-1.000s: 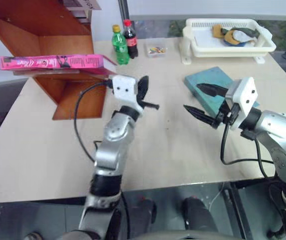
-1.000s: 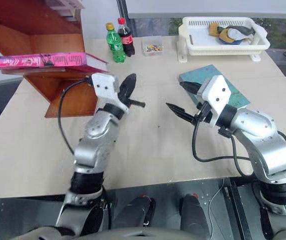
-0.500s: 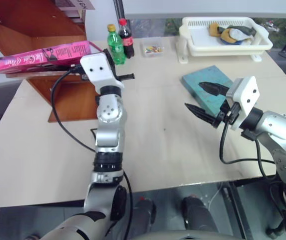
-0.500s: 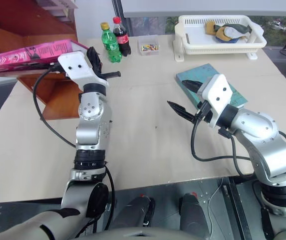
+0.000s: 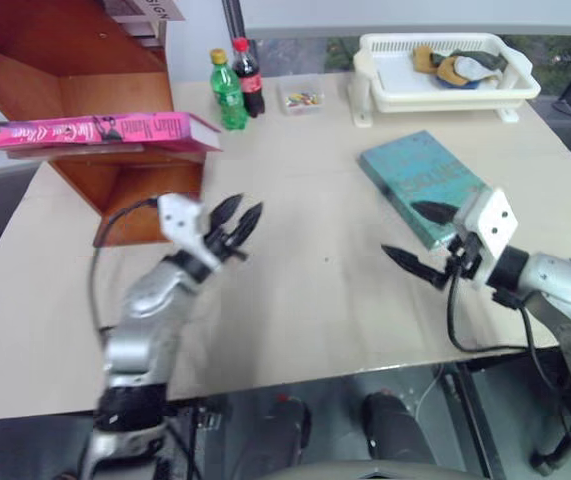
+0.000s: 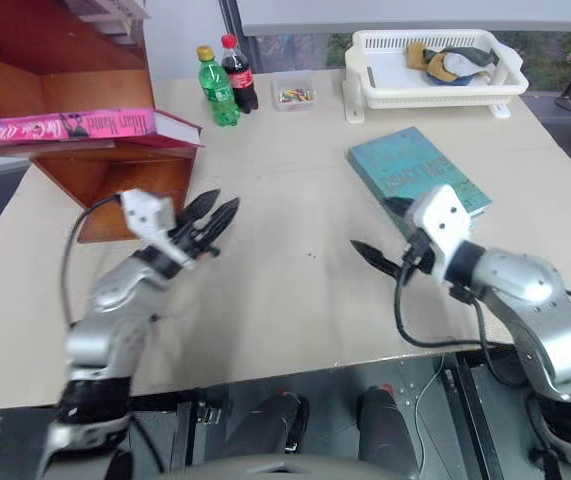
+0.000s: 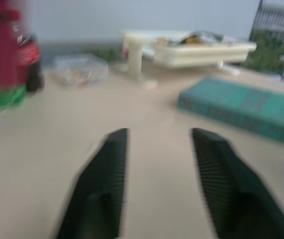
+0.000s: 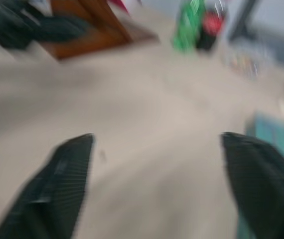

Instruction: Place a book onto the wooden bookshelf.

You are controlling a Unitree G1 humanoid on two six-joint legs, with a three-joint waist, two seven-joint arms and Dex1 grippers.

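The thick bright pink paperback book (image 5: 90,129) lies flat on the reddish-brown wooden bookshelf (image 5: 75,65), stiff, probably fairly light, best pinched at its overhanging spine edge; left gripper (image 5: 237,222) and right gripper (image 5: 417,240) both hang empty, fingers apart.

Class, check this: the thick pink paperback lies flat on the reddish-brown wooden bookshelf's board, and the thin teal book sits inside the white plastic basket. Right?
Not quite. The thin teal book lies on the table, in front of the white plastic basket, as the left eye view shows. The rest holds.
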